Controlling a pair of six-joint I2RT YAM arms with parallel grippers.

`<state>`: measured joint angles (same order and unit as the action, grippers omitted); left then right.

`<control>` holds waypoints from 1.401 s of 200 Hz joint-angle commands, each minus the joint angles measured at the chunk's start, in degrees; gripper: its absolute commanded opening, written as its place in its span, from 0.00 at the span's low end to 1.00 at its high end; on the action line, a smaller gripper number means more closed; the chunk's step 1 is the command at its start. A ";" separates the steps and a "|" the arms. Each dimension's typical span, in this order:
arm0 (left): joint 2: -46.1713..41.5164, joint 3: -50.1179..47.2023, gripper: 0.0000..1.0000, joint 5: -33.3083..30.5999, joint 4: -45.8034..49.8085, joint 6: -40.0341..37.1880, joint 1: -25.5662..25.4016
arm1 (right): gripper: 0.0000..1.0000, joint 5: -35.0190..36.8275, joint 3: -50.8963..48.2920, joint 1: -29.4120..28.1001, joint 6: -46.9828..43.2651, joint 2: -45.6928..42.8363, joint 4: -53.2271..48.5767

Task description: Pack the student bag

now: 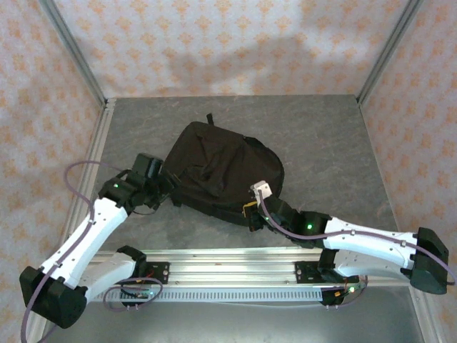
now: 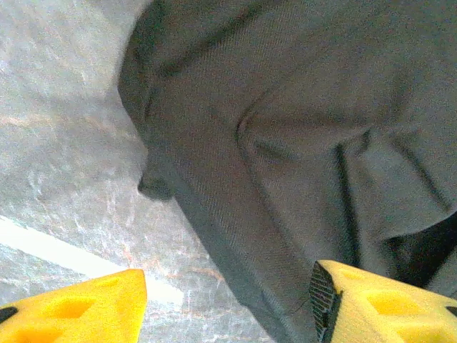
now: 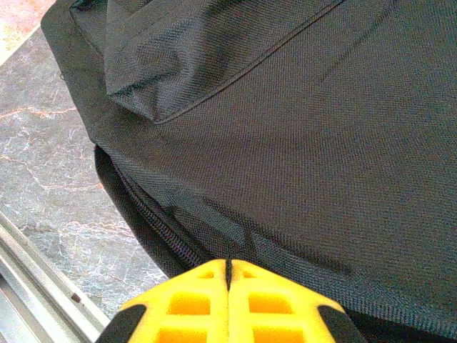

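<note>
We are holding our left gripper (image 2: pixel 227 286) open beside the backpack (image 1: pixel 218 171) and our right gripper (image 3: pixel 228 270) pressed shut at its near edge; it is lying flat on the table (image 1: pixel 328 136), and whether anything is packed inside we cannot tell

**Overhead view:** even, diffuse light. The student bag (image 1: pixel 214 168) reads as a near-featureless black mass, its folds barely separated. A broad soft shadow lies on the back wall (image 1: pixel 228 50) beyond the bag, and the metal rail (image 1: pixel 228 261) on the bag's near side glares white.

**Left wrist view:** hazy and washed out. The bag looks grey, the table (image 2: pixel 64 143) left of it carries a pale sheen, and the left gripper (image 2: pixel 227 293) is blurred.

**Right wrist view:** the bag's weave is crisp. The right gripper (image 3: pixel 228 286) below it is slightly soft.
</note>
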<state>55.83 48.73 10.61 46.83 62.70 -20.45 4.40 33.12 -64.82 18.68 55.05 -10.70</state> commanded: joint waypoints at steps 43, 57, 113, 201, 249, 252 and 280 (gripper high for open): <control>9.03 -0.81 0.62 -3.30 -10.72 6.04 -4.42 | 0.00 1.37 1.42 0.06 2.12 0.23 0.24; 10.13 -1.26 0.58 -3.92 -12.27 5.81 -4.42 | 0.00 1.63 1.64 0.13 2.41 0.23 -0.19; 12.85 2.16 0.27 -8.60 -7.24 0.89 -2.69 | 0.00 6.84 1.09 0.05 2.71 -4.07 -5.07; 20.17 9.12 0.27 -6.39 -6.09 -8.88 5.12 | 0.00 10.87 -0.88 0.06 2.28 -11.63 -12.76; 30.70 21.43 0.27 -5.51 -4.52 -17.61 5.24 | 0.00 5.66 0.55 0.11 0.81 -8.55 -10.18; 31.52 22.40 0.27 -5.25 -4.28 -18.07 5.19 | 0.00 5.19 0.80 0.05 0.58 -8.03 -9.88; 37.05 29.65 0.27 -3.06 -1.71 -20.45 4.90 | 0.00 5.68 4.05 0.10 -1.50 -3.45 -10.00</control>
<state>90.02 72.77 8.54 44.38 47.40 -15.97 9.06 33.61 -64.82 19.68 49.28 -20.16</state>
